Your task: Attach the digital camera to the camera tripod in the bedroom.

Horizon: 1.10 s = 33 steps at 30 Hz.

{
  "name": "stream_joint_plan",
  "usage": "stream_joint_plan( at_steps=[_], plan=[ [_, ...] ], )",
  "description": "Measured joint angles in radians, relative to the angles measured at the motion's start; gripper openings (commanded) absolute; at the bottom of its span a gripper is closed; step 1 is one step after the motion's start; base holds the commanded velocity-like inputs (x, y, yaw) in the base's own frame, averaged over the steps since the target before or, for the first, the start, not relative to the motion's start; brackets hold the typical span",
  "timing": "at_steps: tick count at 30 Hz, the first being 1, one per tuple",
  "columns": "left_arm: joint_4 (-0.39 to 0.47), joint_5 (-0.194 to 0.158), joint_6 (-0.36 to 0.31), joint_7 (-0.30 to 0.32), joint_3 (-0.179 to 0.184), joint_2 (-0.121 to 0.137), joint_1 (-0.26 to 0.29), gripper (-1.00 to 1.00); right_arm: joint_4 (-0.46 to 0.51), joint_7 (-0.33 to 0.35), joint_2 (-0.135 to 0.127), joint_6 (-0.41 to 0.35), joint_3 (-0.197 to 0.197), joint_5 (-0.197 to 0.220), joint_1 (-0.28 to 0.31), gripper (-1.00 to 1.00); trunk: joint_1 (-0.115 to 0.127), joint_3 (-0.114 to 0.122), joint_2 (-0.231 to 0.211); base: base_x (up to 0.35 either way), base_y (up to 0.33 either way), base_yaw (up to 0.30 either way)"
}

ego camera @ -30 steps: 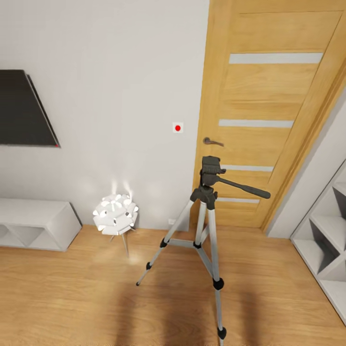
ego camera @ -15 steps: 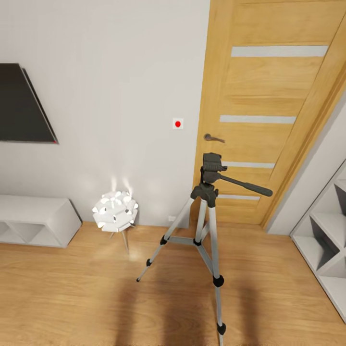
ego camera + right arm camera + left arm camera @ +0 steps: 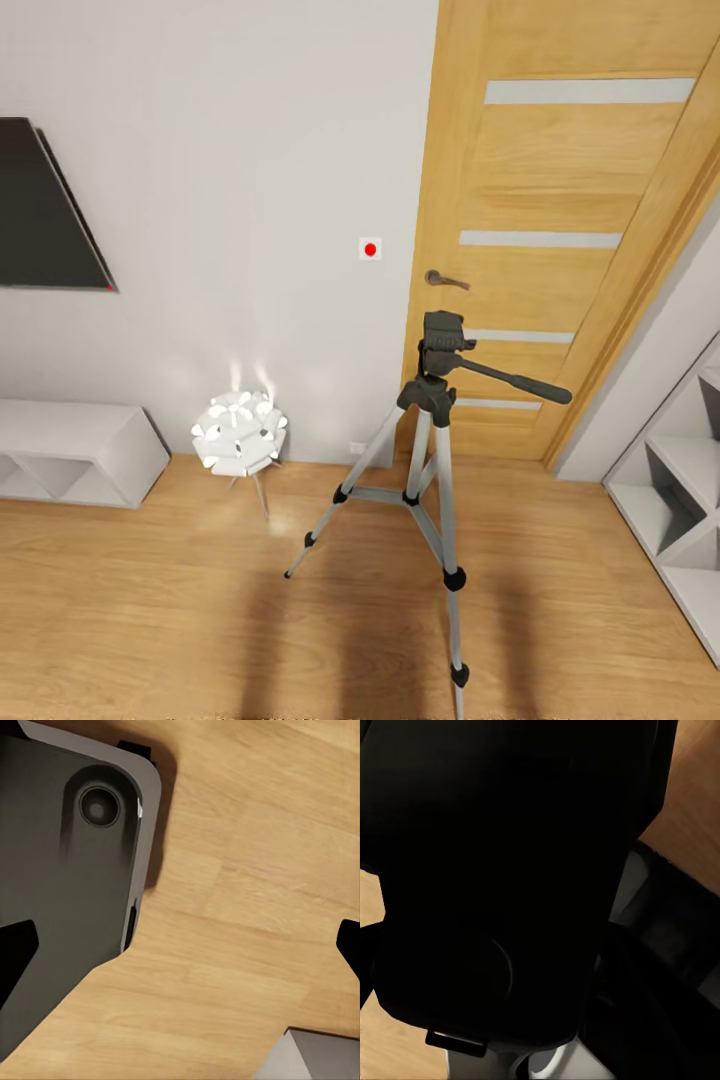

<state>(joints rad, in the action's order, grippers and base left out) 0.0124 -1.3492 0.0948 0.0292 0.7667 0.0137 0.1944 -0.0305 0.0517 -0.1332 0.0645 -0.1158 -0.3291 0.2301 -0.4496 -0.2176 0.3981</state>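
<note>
TV (image 3: 45, 215): at your 9 o'clock, a dark flat screen hangs on the pale grey wall (image 3: 250, 150).
Low shelf unit (image 3: 75, 455): white, below the TV at 8 o'clock, standing on the floor against the wall.
Lamp (image 3: 240, 435): white, flower-shaped and lit, on thin legs just left of centre, near the wall.
Wall switch (image 3: 370, 249): small white plate with a red dot, just above centre, beside the door frame.
Camera tripod (image 3: 425, 480): you have it just right of centre toward 5 o'clock, standing upright on the wood plank floor (image 3: 150, 620) in front of the door (image 3: 560, 240); silver legs spread, black head on top, pan handle pointing toward 3 o'clock.
Cube shelves (image 3: 680, 500): white, at your 4 o'clock along the right edge.
Left end effector: your left wrist view is mostly dark black shapes over the floor; you cannot tell whether it is clenched or released.
Right end effector (image 3: 180, 952): released, with dark fingertips (image 3: 15, 952) far apart at opposite edges over bare floor and the dark robot body (image 3: 60, 870).
</note>
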Motion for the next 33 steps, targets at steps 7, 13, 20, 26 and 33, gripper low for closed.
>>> stream_joint_plan(
  at_steps=[7,13,20,26,33],
  plan=[
    [0.000,0.000,0.000,0.000,0.000,0.000,0.000,-1.00,0.000,0.000,-0.001,0.000,0.000,-0.001,0.000,1.00,0.000,-0.011,0.000,0.000,0.000,-0.041],
    [0.003,0.000,0.000,0.000,-0.001,0.000,0.000,-1.00,0.000,0.000,-0.001,-0.001,0.000,-0.002,0.000,1.00,0.000,-0.015,0.000,0.000,0.000,-0.007],
    [0.005,-0.003,0.000,0.000,-0.004,-0.003,0.000,-1.00,0.000,-0.001,0.002,-0.003,0.000,-0.001,0.000,1.00,0.000,-0.015,0.000,0.000,0.000,-0.141],
    [0.004,-0.007,-0.001,0.001,-0.004,-0.007,0.000,-1.00,0.000,-0.002,0.002,-0.002,-0.001,-0.001,0.000,1.00,0.000,-0.015,0.000,0.000,0.000,-0.271],
    [0.003,-0.008,-0.003,0.003,-0.005,-0.006,0.000,-1.00,0.001,-0.002,0.002,-0.001,-0.002,-0.001,0.000,1.00,0.000,-0.015,0.000,0.000,0.000,-0.224]
  ],
)
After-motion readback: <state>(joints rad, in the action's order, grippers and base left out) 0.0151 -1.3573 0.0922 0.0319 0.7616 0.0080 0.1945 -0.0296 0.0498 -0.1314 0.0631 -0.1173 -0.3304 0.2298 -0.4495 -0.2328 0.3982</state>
